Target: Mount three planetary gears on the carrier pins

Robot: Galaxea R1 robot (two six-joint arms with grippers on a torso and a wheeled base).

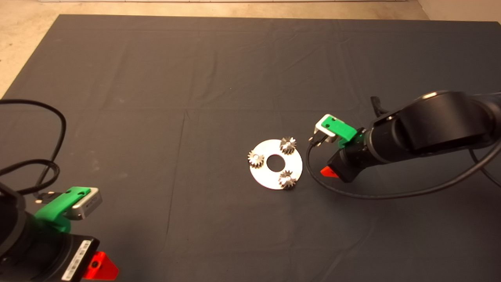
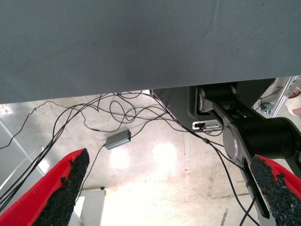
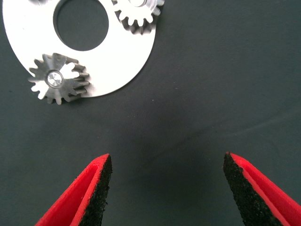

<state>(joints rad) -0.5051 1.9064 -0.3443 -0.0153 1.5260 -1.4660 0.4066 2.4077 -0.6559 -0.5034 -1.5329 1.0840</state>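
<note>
Right end effector [image 3: 164,188] hangs released and empty just right of the disc [image 1: 266,176], its red fingers [image 3: 91,193] spread wide over bare mat [image 1: 195,78], touching nothing. In the right wrist view the nearest gear [image 3: 59,79] sits on the disc with its pin [image 3: 55,78] showing bright in the centre hole, and a second gear [image 3: 138,14] lies at the disc's edge beyond.

From above, all three gears are on the disc, spaced round its big centre hole: one at the left [image 1: 255,159], one at the far side [image 1: 288,145], one at the near right [image 1: 287,179]. Each seems to sit over a pin, so the fitting looks done. I judge this to be the end of the last step. What remains is likely to draw the right arm clear to its waiting place, without brushing the near-right gear, which is closest to it. Whether each gear is seated fully down cannot be told.

Behind the fingers, the right arm [image 1: 430,129] reaches in from the right edge, low over the bench, wrist pointing left toward the disc, its cable [image 1: 391,194] looping on the mat.

Left end effector [image 2: 164,188] is parked at the near left corner, fingers apart and empty, its wrist view showing the table's edge, floor, cables and part of an arm.
</note>
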